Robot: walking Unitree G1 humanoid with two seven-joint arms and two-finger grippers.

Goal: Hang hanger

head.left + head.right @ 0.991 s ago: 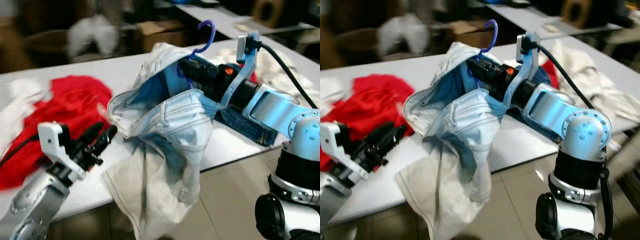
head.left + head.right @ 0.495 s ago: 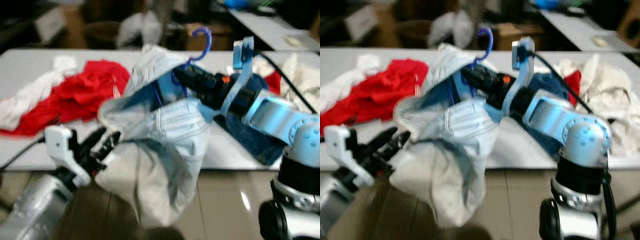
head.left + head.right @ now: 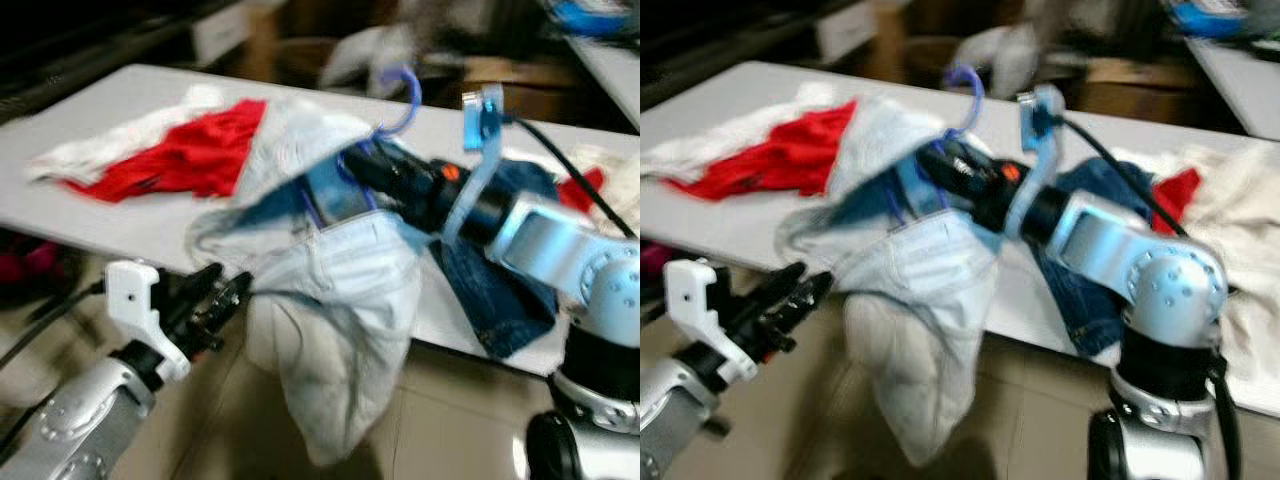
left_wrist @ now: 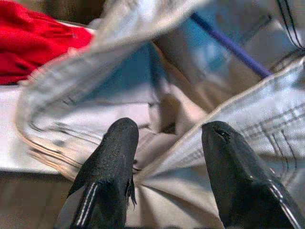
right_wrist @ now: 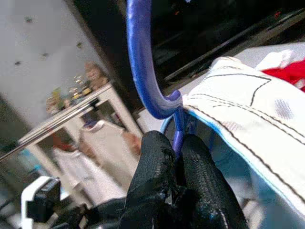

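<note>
A blue plastic hanger (image 3: 400, 95) carries pale blue jeans (image 3: 345, 300) that droop over the edge of the white table (image 3: 120, 215). My right gripper (image 5: 176, 164) is shut on the hanger's neck just under the hook (image 5: 140, 57), holding it up above the table. My left gripper (image 3: 222, 300) is open, low at the table's front edge, its fingertips close to the hanging denim (image 4: 157, 109) with nothing between them.
A red garment (image 3: 195, 150) and white cloth (image 3: 110, 145) lie on the table's left part. Dark blue jeans (image 3: 495, 285) and pale fabric (image 3: 1250, 220) lie on its right part. Boxes and clutter stand behind. Tiled floor (image 3: 440, 430) lies below the edge.
The whole picture has shifted and is blurred, so the camera has moved. The right gripper still holds the hanger up; the left gripper stays open beside the jeans.
</note>
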